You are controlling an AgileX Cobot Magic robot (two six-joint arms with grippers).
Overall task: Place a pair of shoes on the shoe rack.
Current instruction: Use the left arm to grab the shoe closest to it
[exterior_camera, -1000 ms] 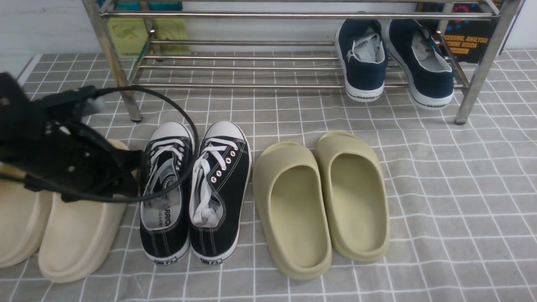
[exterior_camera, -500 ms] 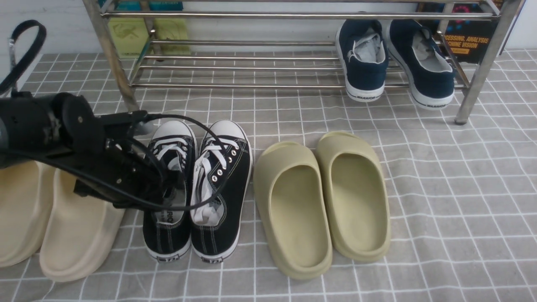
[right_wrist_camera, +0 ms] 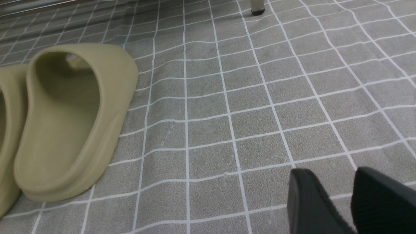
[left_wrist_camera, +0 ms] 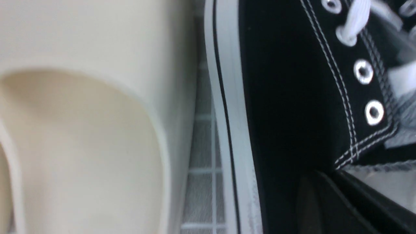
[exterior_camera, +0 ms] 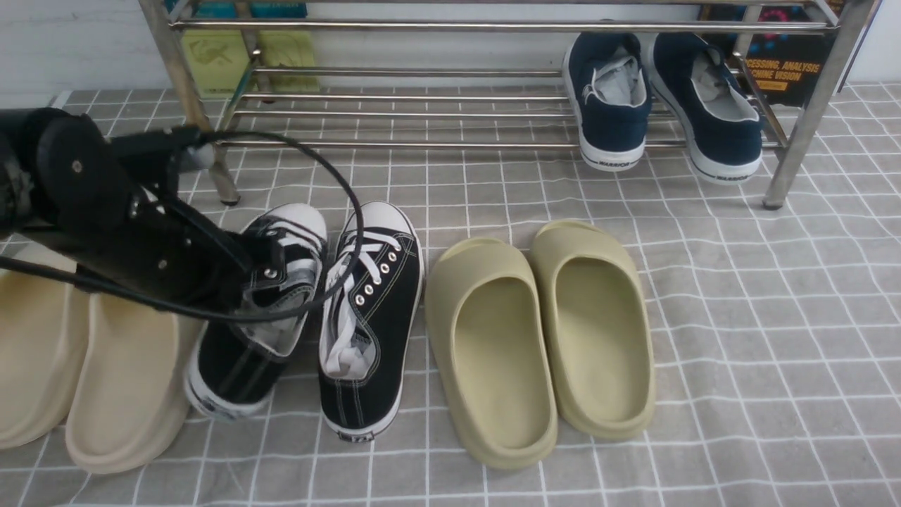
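The pair of shoes is two black canvas sneakers with white laces and toe caps on the grey checked cloth. My left gripper (exterior_camera: 264, 271) is shut on the side wall of the left sneaker (exterior_camera: 236, 370) by its opening. That sneaker is tilted, its heel swung over the edge of a beige slipper. The left wrist view shows its black side (left_wrist_camera: 286, 97) and my left gripper (left_wrist_camera: 338, 182) pinching its collar. The right sneaker (exterior_camera: 373, 317) lies flat. The silver shoe rack (exterior_camera: 436, 27) stands at the back. My right gripper (right_wrist_camera: 328, 175) hangs open over bare cloth.
Two navy sneakers (exterior_camera: 612, 105) (exterior_camera: 711, 113) stand on the rack's lower bars at the right. Olive slippers (exterior_camera: 493, 352) (exterior_camera: 598, 331) lie right of the black pair, one showing as olive slipper (right_wrist_camera: 74, 113). Beige slippers (exterior_camera: 127, 380) (exterior_camera: 35, 352) lie at the left.
My left gripper went into the left black sneaker's opening, shut on its side wall and pulled up and left. The sneaker tilted and its heel swung toward the beige slipper.
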